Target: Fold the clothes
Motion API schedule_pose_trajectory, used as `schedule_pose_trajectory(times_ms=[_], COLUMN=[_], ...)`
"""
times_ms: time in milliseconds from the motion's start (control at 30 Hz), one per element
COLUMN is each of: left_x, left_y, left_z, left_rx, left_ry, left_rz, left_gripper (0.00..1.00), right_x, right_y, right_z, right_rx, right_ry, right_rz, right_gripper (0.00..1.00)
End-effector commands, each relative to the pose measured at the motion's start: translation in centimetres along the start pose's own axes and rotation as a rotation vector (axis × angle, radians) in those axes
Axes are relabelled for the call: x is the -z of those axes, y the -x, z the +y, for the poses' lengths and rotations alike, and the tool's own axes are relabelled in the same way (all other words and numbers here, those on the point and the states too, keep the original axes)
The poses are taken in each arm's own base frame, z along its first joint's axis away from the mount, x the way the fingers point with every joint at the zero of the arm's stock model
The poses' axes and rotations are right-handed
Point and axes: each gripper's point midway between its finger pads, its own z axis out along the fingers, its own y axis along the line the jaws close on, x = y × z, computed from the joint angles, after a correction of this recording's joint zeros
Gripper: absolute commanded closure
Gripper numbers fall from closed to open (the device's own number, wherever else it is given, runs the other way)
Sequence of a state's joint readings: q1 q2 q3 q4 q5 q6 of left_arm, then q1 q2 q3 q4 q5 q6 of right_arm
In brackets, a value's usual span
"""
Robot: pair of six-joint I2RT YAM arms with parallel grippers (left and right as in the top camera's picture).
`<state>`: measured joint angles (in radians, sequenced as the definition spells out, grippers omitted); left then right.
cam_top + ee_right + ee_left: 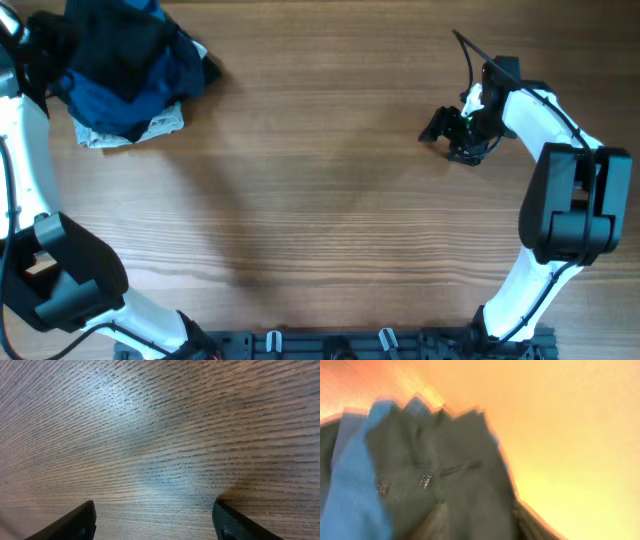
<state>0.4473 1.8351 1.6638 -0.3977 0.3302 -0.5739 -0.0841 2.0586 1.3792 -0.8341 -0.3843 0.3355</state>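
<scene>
Well, the right fingers (pixel 75 522) hang spread and empty over the bench (pixel 330 180). Whether the left fingers grip anything I cannot tell, as they are lost at the clothes (pixel 130 70) heaped far left. I'd drag one garment out to the middle before folding.

A wooden table (pixel 320 200) fills the scene, its brown grain running left to right, with faint soft shadows across its middle. Along the near edge runs a black rail (pixel 320 348) carrying pale clips (pixel 385 340). In the right wrist view the grain is fine and dark-lined, with pale glare toward the far left
</scene>
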Motion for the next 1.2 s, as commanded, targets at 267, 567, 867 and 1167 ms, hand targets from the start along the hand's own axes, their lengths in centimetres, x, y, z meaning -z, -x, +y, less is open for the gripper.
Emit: schedule_pose_trajectory(times_ms=[267, 567, 867, 1167], left_x=[-7.9, -16.9, -6.9, -9.8], left_y=[-1.8, -8.5, -1.0, -6.2], left_z=[-0.2, 5.3, -6.4, -4.2], left_rx=[-0.069, -0.175, -0.255, -0.246], left_ry=[-0.061, 0.018, -0.167, -0.052], left_rz=[-0.036, 0.030, -0.161, -0.026], left_gripper=[0.96, 0.96, 0.96, 0.96], right_x=[-2.6, -2.5, -2.5, -2.5], right_y=[-1.9, -2.5, -2.4, -2.4], right_z=[-3.3, -3.5, -3.4, -3.4], right_rx=[-0.032, -0.034, -0.032, -0.031], right_ry=[-0.102, -0.110, -0.108, -0.109], right_rz=[0.083, 0.107, 0.104, 0.103], right_gripper=[0.24, 0.24, 0.24, 0.24])
